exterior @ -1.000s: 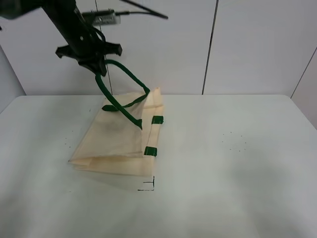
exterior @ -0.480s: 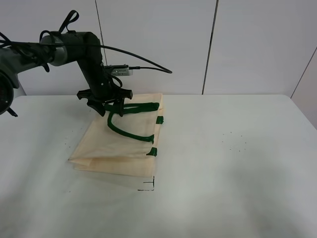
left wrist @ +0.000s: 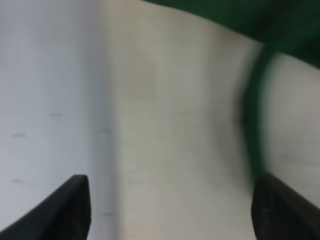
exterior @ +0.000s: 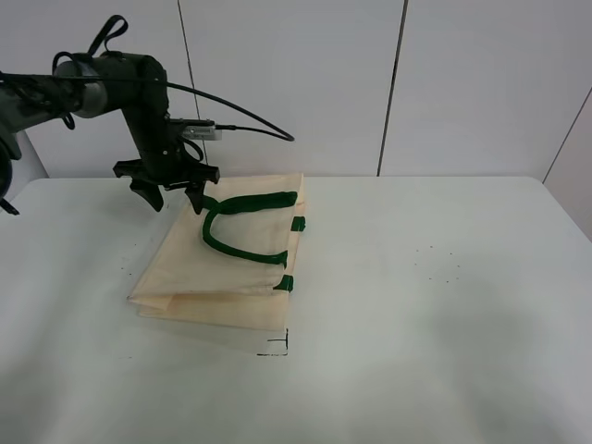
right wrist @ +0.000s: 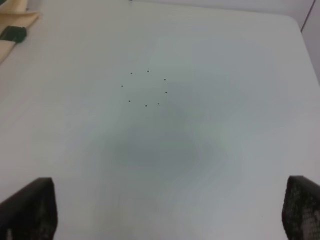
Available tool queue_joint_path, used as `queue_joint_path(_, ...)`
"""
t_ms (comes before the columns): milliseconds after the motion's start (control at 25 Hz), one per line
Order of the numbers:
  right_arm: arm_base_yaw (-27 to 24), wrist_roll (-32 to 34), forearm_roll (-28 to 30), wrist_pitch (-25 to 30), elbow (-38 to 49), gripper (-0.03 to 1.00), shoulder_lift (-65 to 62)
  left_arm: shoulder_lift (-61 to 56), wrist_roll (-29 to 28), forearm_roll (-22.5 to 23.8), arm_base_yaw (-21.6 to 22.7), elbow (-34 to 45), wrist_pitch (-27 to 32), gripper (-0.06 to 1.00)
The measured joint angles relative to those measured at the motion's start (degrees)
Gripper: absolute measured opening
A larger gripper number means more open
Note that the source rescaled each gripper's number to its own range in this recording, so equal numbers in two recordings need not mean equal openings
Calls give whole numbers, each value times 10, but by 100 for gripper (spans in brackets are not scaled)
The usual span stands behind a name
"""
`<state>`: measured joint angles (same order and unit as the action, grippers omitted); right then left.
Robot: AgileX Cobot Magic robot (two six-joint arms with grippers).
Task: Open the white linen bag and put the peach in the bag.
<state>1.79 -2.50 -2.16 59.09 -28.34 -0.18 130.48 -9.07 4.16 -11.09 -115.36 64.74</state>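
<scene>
From above you see the whole cream bag lying flat near the surface's far left corner, its green handle looped on top; nothing shows inside it. The left tool hangs spread at the bag's far edge, pinching nothing. Your left wrist view is blurred: cloth, handle, bare table at the left and the tool's dark fingertips. The right tool is spread over bare surface. No peach shows.
</scene>
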Motion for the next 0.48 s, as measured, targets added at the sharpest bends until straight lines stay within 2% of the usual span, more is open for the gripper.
queue_joint_path(320,0,0,0,0,0,100,0,0,24,6,105,-3,21,100)
queue_joint_path(480,0,0,0,0,0,100,0,-4,29,4,123,-3,27,100)
